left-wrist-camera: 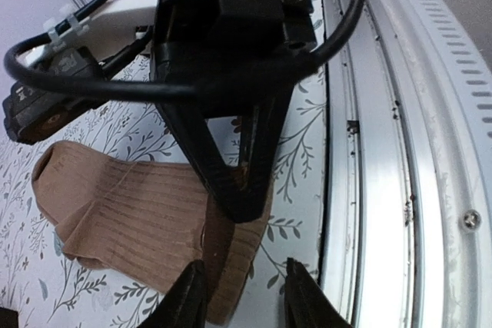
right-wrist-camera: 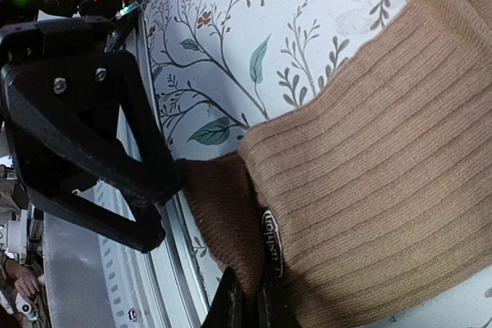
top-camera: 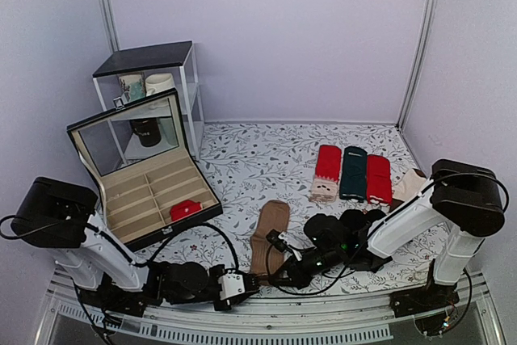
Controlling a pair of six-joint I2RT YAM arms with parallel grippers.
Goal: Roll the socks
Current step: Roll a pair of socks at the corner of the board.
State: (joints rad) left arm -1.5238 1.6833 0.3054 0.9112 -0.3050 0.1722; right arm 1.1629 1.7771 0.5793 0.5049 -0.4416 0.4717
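right gripper pinched socks at cuff | left gripper gaped beside socks | box sat left of socks | tag unreadable

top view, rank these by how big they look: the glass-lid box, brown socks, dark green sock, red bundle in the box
1. glass-lid box
2. brown socks
3. dark green sock: close to the brown socks and farther from the camera, so this order is unsure
4. red bundle

The socks are plain tan-brown, ribbed, darker brown at one cuff. The worktop is white with grey-green leafy sprigs. The flat socks are red, dark green, red. The box is black, lined beige.
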